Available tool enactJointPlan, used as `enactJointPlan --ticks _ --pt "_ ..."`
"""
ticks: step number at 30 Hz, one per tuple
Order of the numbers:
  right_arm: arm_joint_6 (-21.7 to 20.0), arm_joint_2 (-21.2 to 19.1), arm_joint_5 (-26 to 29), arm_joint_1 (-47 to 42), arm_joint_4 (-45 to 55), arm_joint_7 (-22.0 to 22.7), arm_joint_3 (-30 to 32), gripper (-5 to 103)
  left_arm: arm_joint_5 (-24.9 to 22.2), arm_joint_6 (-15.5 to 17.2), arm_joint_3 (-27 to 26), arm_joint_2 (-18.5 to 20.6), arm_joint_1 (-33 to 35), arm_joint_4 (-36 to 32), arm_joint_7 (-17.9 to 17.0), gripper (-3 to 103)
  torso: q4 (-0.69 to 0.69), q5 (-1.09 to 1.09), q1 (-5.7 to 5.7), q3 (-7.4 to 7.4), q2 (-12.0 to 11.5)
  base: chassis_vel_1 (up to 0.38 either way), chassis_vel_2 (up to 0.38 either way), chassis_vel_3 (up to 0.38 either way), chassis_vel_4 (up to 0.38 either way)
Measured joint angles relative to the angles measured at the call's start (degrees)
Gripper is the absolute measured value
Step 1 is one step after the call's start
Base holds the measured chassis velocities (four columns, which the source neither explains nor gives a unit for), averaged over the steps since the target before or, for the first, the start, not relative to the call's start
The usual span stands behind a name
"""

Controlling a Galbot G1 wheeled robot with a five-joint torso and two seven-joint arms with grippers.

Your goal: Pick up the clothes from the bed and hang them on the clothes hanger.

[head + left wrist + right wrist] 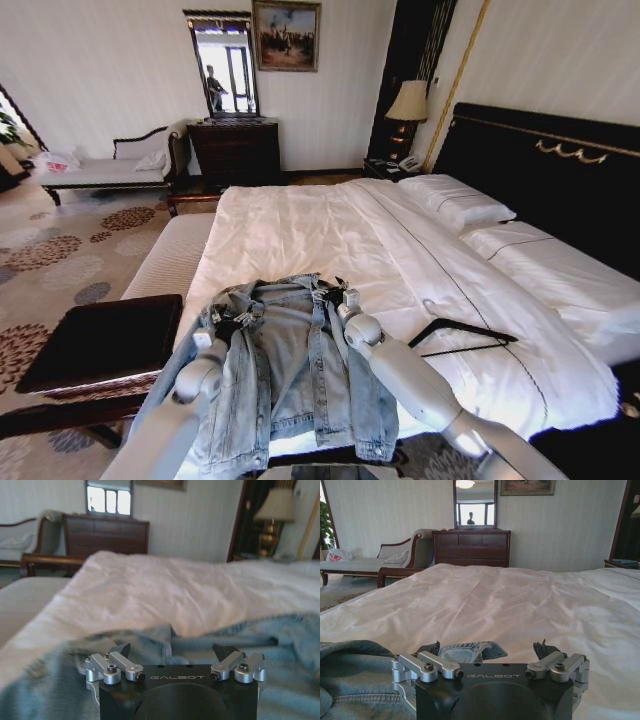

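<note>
The faded light blue denim jacket (290, 375) lies flat, front up, near the foot of the wide bed with the white duvet (300, 235). The thin black triangular hanger (462, 335) rests on the duvet, a little apart, on the robot's right. Both grippers are low at the collar end: the left gripper (172, 652) over one shoulder, the right gripper (489, 652) at the collar edge. Both have the jaws spread wide and hold nothing.

I think the danger is a bad pinch. The denim is thick and folded here, so the fingers may catch only one layer, or take the duvet together with it. If the two sides are held unevenly, the jacket could twist.
</note>
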Motion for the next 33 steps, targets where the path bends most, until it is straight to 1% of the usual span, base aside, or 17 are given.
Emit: enactJointPlan --ticks 1,2,3,4,7,12,16,19,21,26,29,32,33 --pt "0.01 0.23 0.00 0.00 -0.02 0.00 0.05 100 -0.10 0.09 1.17 0.14 -1.15 1.43 0.00 93 -0.01 0.00 0.00 0.00 0.00 0.000 0.000 0.000 0.000" --pt "0.01 0.23 0.00 0.00 -0.02 0.00 0.05 100 -0.10 0.09 1.17 0.14 -1.15 1.43 0.00 93 -0.01 0.00 0.00 0.00 0.00 0.000 0.000 0.000 0.000" --pt "0.02 0.72 0.01 0.01 -0.12 0.01 0.15 100 -0.47 0.16 3.71 0.28 -3.50 4.57 0.02 93 -0.01 0.01 0.00 0.00 0.00 0.000 0.000 0.000 0.000" --pt "0.02 1.07 0.02 0.09 -0.15 0.01 0.22 100 -0.52 0.17 5.05 0.28 -4.59 6.38 0.09 93 0.00 0.01 0.00 0.00 0.00 0.000 0.000 0.000 0.000" --pt "0.03 1.68 0.05 0.30 -0.18 0.04 0.51 100 -0.41 0.17 6.25 0.01 -5.21 8.80 0.40 93 0.00 0.01 0.00 0.00 0.00 0.000 0.000 0.000 0.000" --pt "0.14 1.92 0.05 0.38 -0.51 0.00 0.70 100 0.15 -0.03 5.20 0.37 -3.28 8.81 1.29 93 0.02 0.01 0.00 -0.01 0.00 0.000 0.000 0.000 0.000" --pt "0.35 2.46 -0.09 0.34 -1.17 -0.24 0.79 100 1.02 -0.77 2.16 1.81 -0.66 8.16 2.50 93 0.01 0.01 -0.02 -0.01 0.00 0.000 0.000 0.000 0.000" --pt "0.37 2.84 -0.17 0.30 -1.28 -0.26 0.75 100 1.01 -1.18 1.05 2.42 -0.17 7.71 2.80 93 0.02 0.02 -0.02 -0.01 0.00 0.000 0.000 0.000 0.000" --pt "0.37 3.06 -0.23 0.28 -1.30 -0.28 0.60 100 0.18 -1.52 0.61 2.69 -0.17 6.62 2.83 93 0.02 0.02 -0.01 -0.01 0.00 0.000 0.000 0.000 0.000" --pt "0.37 3.29 -0.26 0.29 -1.35 -0.29 0.38 100 -1.37 -1.76 1.28 2.23 -1.23 4.82 2.58 93 0.01 0.02 -0.01 -0.01 0.00 0.000 0.000 0.000 0.000" --pt "0.34 3.24 -0.22 0.35 -1.23 -0.27 0.32 100 -0.95 -1.78 3.37 1.45 -3.23 5.29 2.03 82 0.00 0.02 -0.02 -0.01 0.00 0.000 0.000 0.000 0.000" --pt "0.30 3.10 -0.16 0.36 -1.06 -0.26 0.32 100 -0.35 -1.96 4.47 0.97 -4.35 6.41 1.92 81 0.00 0.02 -0.01 -0.01 0.00 0.000 0.000 0.000 0.000" --pt "0.26 2.91 -0.06 0.36 -0.90 -0.25 0.33 100 -0.04 -2.08 5.63 0.27 -5.69 7.69 1.76 81 0.01 0.02 -0.01 -0.01 0.00 0.000 0.000 0.000 0.000"
